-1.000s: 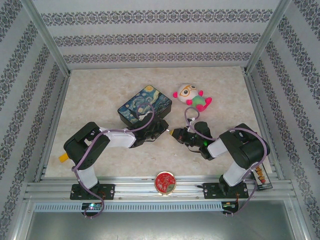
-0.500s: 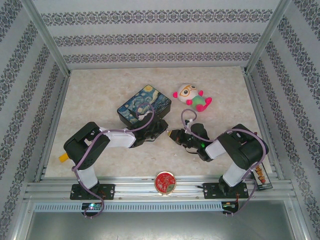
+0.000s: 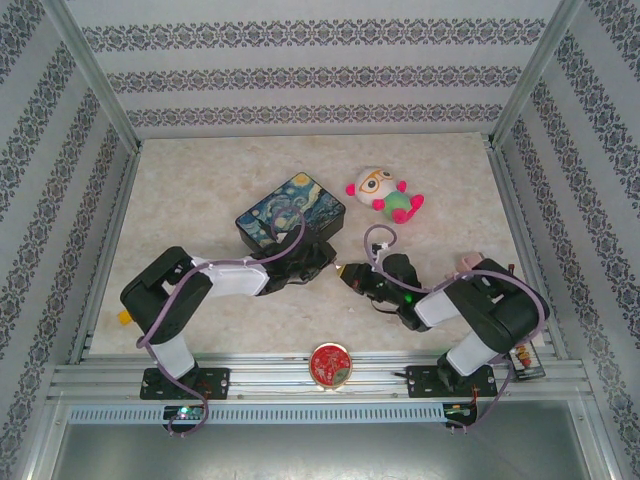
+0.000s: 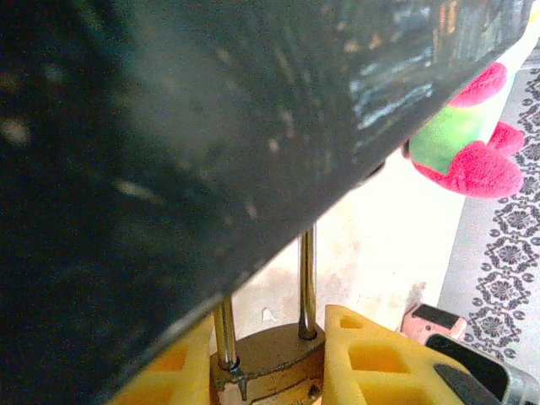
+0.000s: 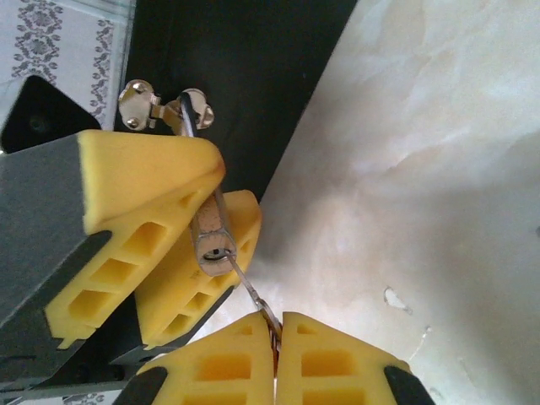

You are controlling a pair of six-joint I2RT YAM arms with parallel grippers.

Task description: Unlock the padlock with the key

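Key slip: right gripper (image 5: 276, 327) is pinching the thin key (image 5: 253, 294) by its very end, fingers pressed together; a sideways push may be enough to start twisting it out of the pads.
Missed keyhole: key tip is touching the padlock (image 5: 211, 240) at its bottom face, just ahead of the right fingertips; I cannot tell whether it is entering the slot.
Padlock swing: left gripper (image 4: 274, 371) is clamping the brass body between narrowly parted fingers; if that hold is loosening, the body may be turning with the key instead of unlocking.
Right arm: reaching in low over the table (image 5: 422, 169), wrist pointing at the left fingers.
Left arm: stretching forward, bending at the elbow, wrist lying beside the box (image 5: 253, 67).
Beyond left fingers: shackle appears to be hanging through the box's hasp (image 5: 160, 105).
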